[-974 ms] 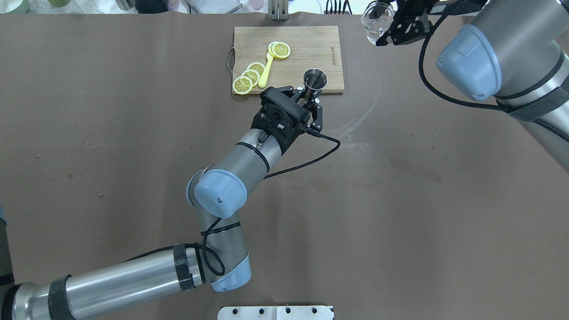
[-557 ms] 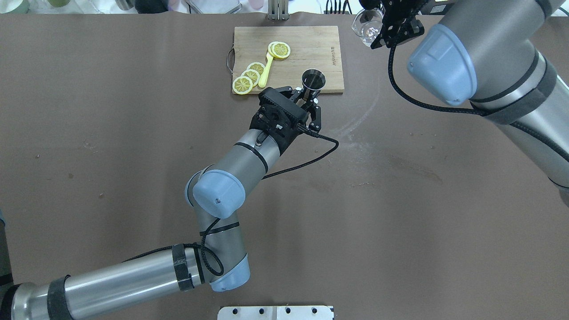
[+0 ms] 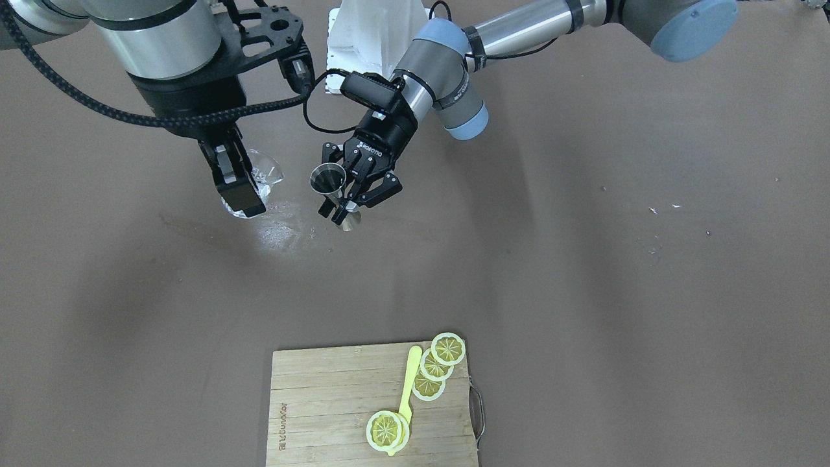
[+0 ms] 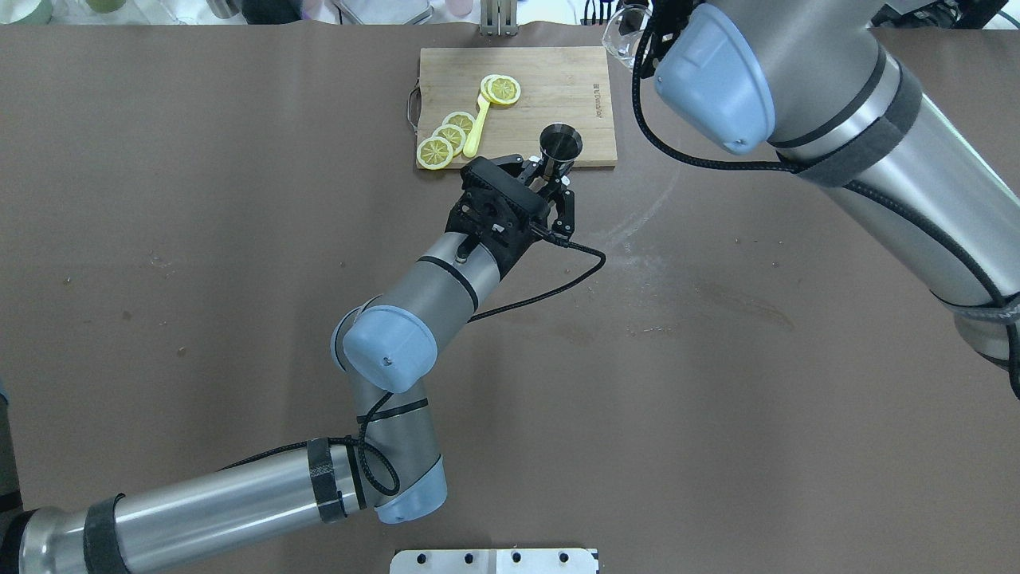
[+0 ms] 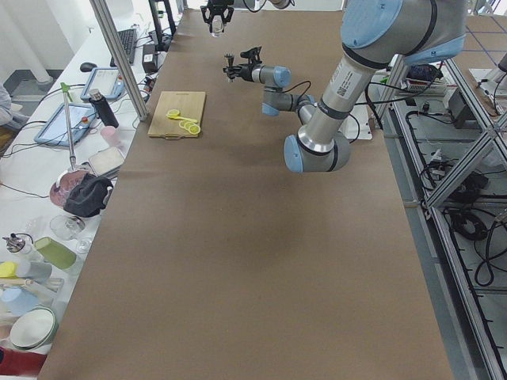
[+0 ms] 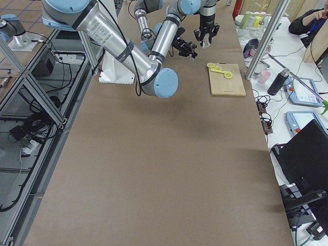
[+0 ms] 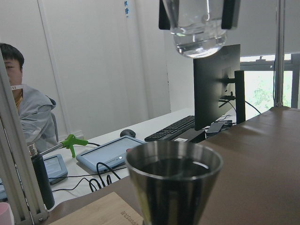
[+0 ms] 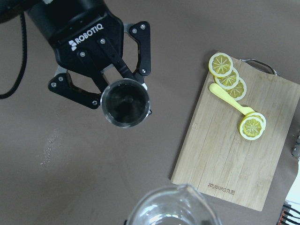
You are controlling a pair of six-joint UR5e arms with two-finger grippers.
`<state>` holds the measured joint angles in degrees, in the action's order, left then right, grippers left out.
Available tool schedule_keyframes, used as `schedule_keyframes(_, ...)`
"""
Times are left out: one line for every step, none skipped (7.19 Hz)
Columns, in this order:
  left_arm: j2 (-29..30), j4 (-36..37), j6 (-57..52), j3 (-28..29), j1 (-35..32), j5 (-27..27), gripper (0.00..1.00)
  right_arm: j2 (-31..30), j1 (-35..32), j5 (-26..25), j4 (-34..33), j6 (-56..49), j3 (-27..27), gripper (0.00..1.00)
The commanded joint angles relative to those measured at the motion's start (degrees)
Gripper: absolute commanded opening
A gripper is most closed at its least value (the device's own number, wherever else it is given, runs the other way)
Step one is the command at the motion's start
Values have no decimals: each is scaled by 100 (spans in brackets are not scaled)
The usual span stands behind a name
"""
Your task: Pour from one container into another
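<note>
In the overhead view the right arm (image 4: pixel 797 88) covers most of the glass cup (image 4: pixel 620 36), leaving only part of its rim showing. The left wrist view cuts the cup off at the top, and the right wrist view shows only its spouted rim at the bottom edge. The inside of the jigger (image 3: pixel 328 179) is dark and reflective, so it is hard to make out whether it contains anything.

The jigger stands upright with its long axis vertical and its wide mouth facing up. The left gripper (image 3: pixel 343 202) is closed on its narrow waist and holds it in the air above the brown table (image 3: pixel 583 259).

The glass cup is also upright, base down, with a little clear liquid in the bottom. The right gripper (image 7: pixel 197 14) clamps it with one finger on each side. The cup hangs near the jigger but apart from it, and it is higher. In the right wrist view its spout points roughly toward the jigger.

A wooden cutting board (image 3: pixel 337 402) lies on the table, carrying lemon slices (image 3: pixel 449 348) and a yellow spoon (image 3: pixel 410 379).
</note>
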<state>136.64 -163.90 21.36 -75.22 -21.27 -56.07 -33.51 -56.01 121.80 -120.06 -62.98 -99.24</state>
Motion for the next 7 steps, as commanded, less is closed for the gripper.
schedule_keyframes(3,-2,0,-1,0,0,0,292,55,-243,-568,31,133,0)
schedule_keyframes(20,-2,0,-1,0,0,0,389,107,-445,-858,32,168,0)
schedule_keyframes(12,-2,0,7,0,9,0,546,195,-595,-1113,32,334,0)
schedule_keyframes(12,-19,0,7,0,17,0,687,231,-649,-1290,32,510,0)
schedule_keyframes(-14,-89,-9,16,0,17,0,758,248,-658,-1440,32,537,0)
schedule_keyframes(-32,-98,-26,25,0,9,0,828,266,-675,-1615,32,564,0)
schedule_keyframes(-50,-99,-9,42,0,9,0,907,336,-736,-1713,23,634,0)
